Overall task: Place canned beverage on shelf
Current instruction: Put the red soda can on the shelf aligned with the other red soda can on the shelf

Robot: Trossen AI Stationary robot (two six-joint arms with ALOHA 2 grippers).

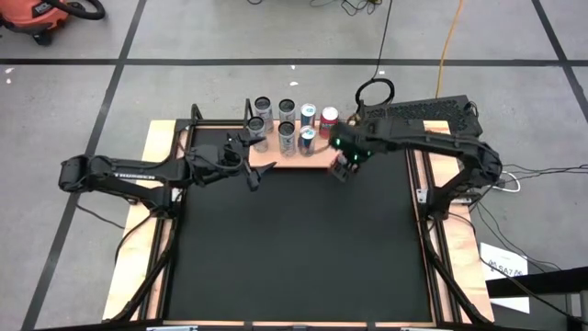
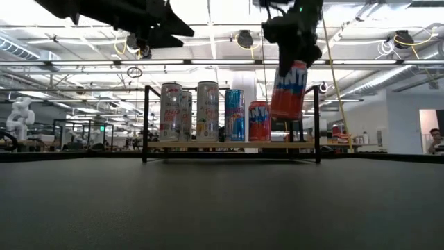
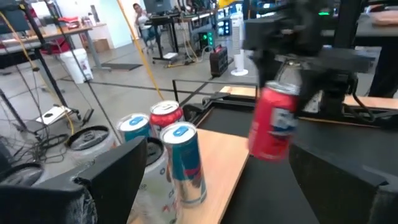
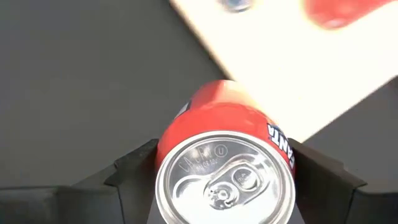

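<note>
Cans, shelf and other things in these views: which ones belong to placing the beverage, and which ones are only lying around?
Belong to the job:
- red can, held in the air by the right gripper
- shelf, its right end free
- cans on the shelf

Just around:
- left gripper, open, waiting beside the shelf
- orange vacuum on the floor

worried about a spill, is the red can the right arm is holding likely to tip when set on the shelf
Probably somewhat: the red can is tall and narrow and hangs slightly tilted in the right gripper. Its smooth round wall may slip, and it would likely roll if it toppled on the shelf.
</note>
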